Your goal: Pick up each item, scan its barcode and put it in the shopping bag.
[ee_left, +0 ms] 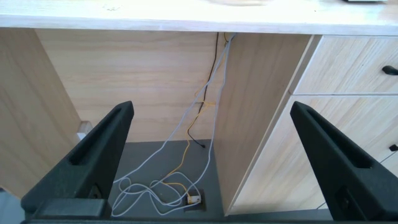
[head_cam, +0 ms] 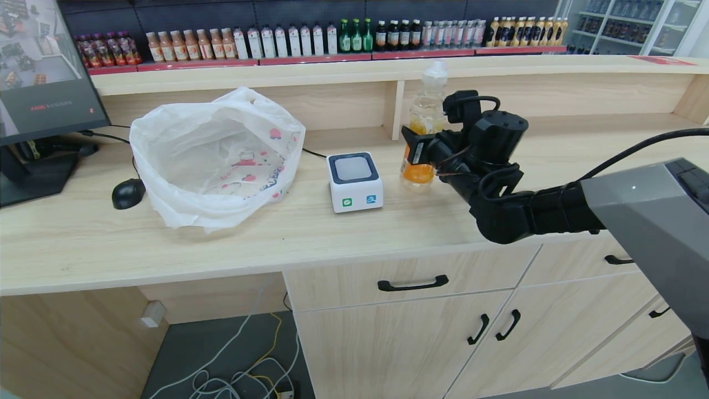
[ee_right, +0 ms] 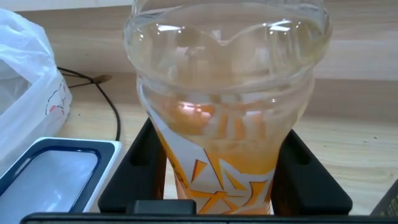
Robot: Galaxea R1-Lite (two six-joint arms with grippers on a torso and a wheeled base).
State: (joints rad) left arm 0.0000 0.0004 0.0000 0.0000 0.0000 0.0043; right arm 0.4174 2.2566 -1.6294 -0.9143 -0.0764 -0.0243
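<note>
Jaws of my right gripper (head_cam: 416, 151) clench the upright bottle (head_cam: 427, 105) just right of the scanner (head_cam: 354, 177); left gripper (ee_left: 211, 149) gapes wide.

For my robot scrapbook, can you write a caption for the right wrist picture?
The right tool grips an orange drink bottle near the scanner and shopping bag.

In the head view, the right claw (head_cam: 419, 151) covered the label band of the bottle (head_cam: 427, 102). In the right wrist view, the picture's edges cut off the bottle's cap and base, and part of the scanner (ee_right: 55, 169). The monitor (head_cam: 39, 66) was cropped at the head view's edge. Whether the shopping bag (head_cam: 216, 149) held anything could not be determined behind its folds.
</note>
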